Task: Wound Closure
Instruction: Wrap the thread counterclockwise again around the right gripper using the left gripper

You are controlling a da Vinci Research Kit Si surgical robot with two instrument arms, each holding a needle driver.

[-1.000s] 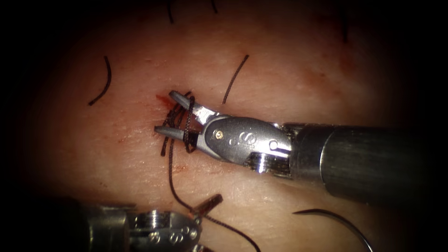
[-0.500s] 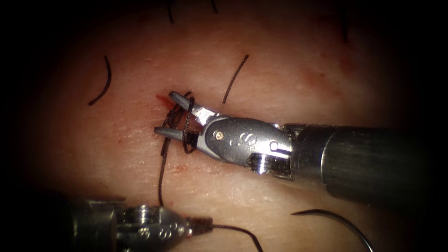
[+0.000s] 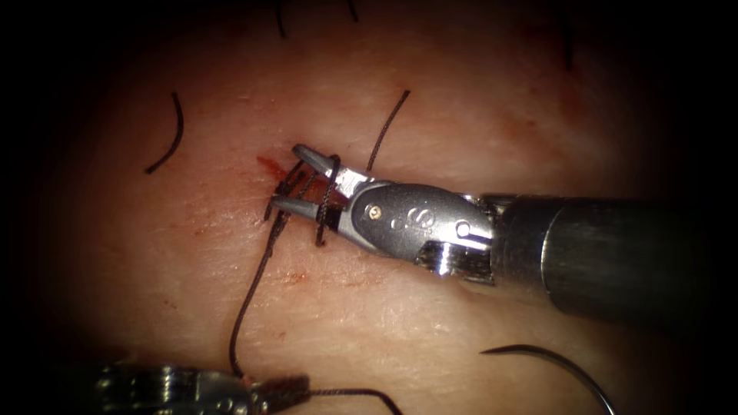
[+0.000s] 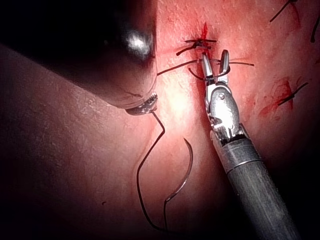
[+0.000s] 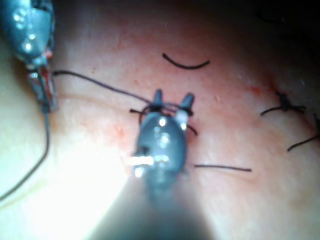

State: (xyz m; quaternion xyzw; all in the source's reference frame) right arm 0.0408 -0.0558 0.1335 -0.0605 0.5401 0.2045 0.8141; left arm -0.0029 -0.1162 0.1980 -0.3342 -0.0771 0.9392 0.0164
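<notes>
Dark thread (image 3: 257,288) runs taut in the endoscope view from left tool (image 3: 280,388), clamped on it at near left, to a loop round right tool (image 3: 296,178), jaws parted empty at the cut (image 3: 269,165), needle (image 3: 550,365) free near right; left wrist view shows the same; right wrist view too: knot-tying, I judge, with the tail still to be grasped.

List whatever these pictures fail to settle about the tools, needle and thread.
- Needle, endoscope view: lying free on the tissue; its far end is cut off by the picture's edge.
- Left tool, endoscope view: shut on the thread; its shaft is lost in dark.
- Right tool: hand open, thread looped around it; knot beneath hidden.
</notes>
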